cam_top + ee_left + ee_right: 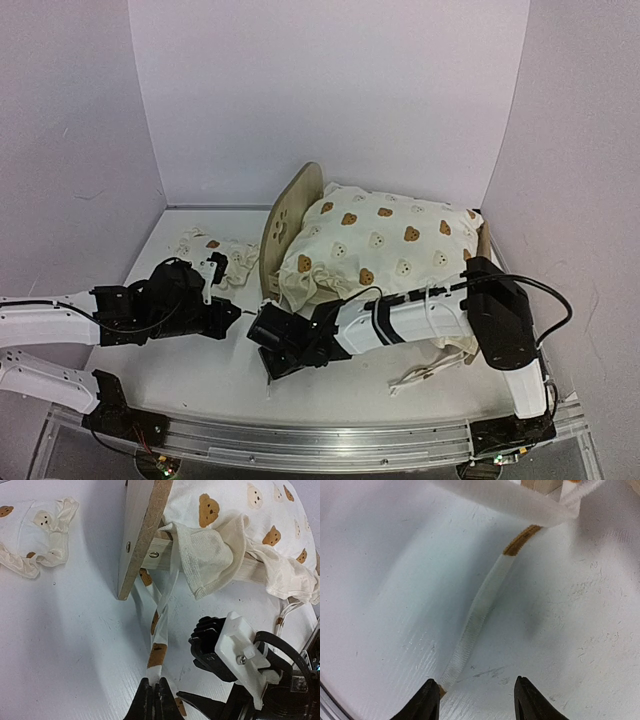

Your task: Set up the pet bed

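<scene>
The pet bed stands at the table's middle, with its light-wood headboard [288,228] upright on the left; the striped base is hidden under the large bear-print cushion [385,245] lying on it. My left gripper [240,312] is shut on one of the cushion's ties [159,652], which runs down from the headboard's corner [145,535]; the jaws [155,690] pinch its white end. My right gripper [272,362] is open just above the table. Another tie [480,610] lies between and ahead of its fingers [476,697], its end by the left fingertip [427,700].
The small bear-print pillow [210,250] lies on the table left of the headboard, and shows in the left wrist view [35,530]. My right gripper's body [225,650] sits close beside the left jaws. More ties [415,375] trail at the front right. White walls enclose the table.
</scene>
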### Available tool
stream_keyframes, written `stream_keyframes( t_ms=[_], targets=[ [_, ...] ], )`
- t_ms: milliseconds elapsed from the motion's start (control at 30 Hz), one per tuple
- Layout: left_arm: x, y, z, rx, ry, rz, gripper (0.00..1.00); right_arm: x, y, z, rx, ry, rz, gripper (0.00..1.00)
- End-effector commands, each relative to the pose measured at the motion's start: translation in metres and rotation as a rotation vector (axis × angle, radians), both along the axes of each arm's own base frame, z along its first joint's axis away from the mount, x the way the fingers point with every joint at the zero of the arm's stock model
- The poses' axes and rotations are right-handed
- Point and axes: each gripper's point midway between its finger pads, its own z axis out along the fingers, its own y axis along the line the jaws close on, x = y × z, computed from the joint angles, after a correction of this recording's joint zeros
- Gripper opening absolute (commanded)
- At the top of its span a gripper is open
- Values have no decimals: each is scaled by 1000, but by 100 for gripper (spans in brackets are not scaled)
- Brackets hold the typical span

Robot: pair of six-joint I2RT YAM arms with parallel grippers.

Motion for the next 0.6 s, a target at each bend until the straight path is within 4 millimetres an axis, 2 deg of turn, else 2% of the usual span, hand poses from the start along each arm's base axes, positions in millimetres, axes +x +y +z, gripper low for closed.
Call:
stream_keyframes(
  t_ms=[0,100,200,300,400,567],
  targets=[
    [5,-2,9,-30,-33,8,0,-2,22,28,85,-5,32,53],
    [5,-1,9,-33,-34,10,0,-6,33,12,67,5,46,54],
    [5,0,10,-35,-36,13,0,-6,34,0,26,-19,45,53],
    [4,1,9,-36,-34,16,0,-3,26,-10,-39,-93,38,52],
    [3,2,7,-36,-31,16,0,-1,11,-27,-108,-111,22,49],
    [1,6,6,-42,-30,22,0,8,-14,-24,-151,-176,-27,33]
  ],
)
